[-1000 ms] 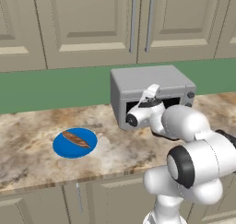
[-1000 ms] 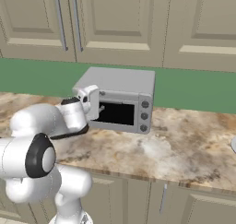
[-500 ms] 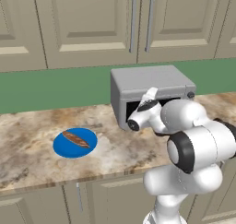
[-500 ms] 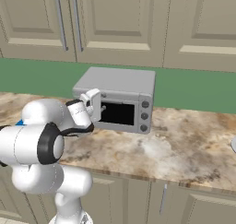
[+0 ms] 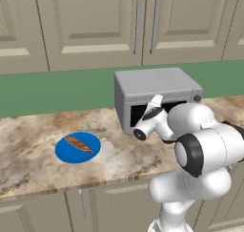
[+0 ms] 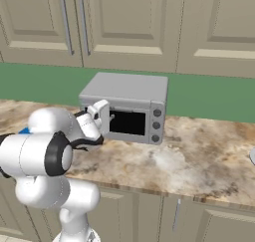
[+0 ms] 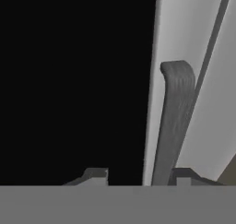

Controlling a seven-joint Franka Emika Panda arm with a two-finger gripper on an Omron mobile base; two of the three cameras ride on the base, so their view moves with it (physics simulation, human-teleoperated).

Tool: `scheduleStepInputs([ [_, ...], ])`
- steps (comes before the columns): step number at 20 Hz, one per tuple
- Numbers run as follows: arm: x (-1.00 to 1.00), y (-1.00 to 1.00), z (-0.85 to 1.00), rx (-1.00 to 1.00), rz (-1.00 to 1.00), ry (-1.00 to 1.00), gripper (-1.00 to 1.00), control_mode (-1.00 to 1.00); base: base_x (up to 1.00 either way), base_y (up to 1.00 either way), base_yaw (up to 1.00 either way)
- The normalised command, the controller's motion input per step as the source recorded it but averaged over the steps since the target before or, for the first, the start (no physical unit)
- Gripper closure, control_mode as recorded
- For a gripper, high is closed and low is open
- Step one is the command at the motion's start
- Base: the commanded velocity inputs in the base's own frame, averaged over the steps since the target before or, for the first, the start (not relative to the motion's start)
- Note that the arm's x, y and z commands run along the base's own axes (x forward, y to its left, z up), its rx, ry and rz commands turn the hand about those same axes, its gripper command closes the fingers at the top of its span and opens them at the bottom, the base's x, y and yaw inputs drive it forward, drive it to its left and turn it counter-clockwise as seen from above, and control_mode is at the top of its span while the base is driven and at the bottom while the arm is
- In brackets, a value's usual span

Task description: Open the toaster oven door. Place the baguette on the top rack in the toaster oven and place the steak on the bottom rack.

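The grey toaster oven (image 5: 153,84) (image 6: 130,88) stands at the back of the counter, knobs (image 6: 156,125) on its right side. Its door (image 6: 128,122) (image 7: 69,80), a black glass window, looks closed, so the top rack and bottom rack are hidden. My gripper (image 5: 159,103) (image 6: 110,117) (image 7: 139,177) is at the door's upper left corner. In the hand view the grey door handle (image 7: 176,117) runs between my fingertips, which are still open. The baguette (image 5: 78,143) lies on a blue plate (image 5: 93,152) to the left. The steak is out of view.
Beige wall cabinets (image 5: 95,21) hang above a green backsplash. The marble counter (image 6: 199,156) stretches right of the oven, with the rim of a pale dish (image 6: 252,155) at the far right edge. Base cabinet doors (image 5: 105,202) sit below the counter front.
My fingers are still open at the door handle. The hand shifted slightly toward the oven front; the oven, plate and baguette have stayed put.
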Motion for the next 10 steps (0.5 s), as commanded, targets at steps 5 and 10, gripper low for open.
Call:
scheduleStepInputs([
  [5,-0.14,0.0,-0.19,0.01,0.08,0.29,1.0,-1.0,0.0,0.0,0.0],
  [10,-0.57,0.0,-0.41,0.14,0.11,0.67,1.0,-1.0,0.0,0.0,0.0],
])
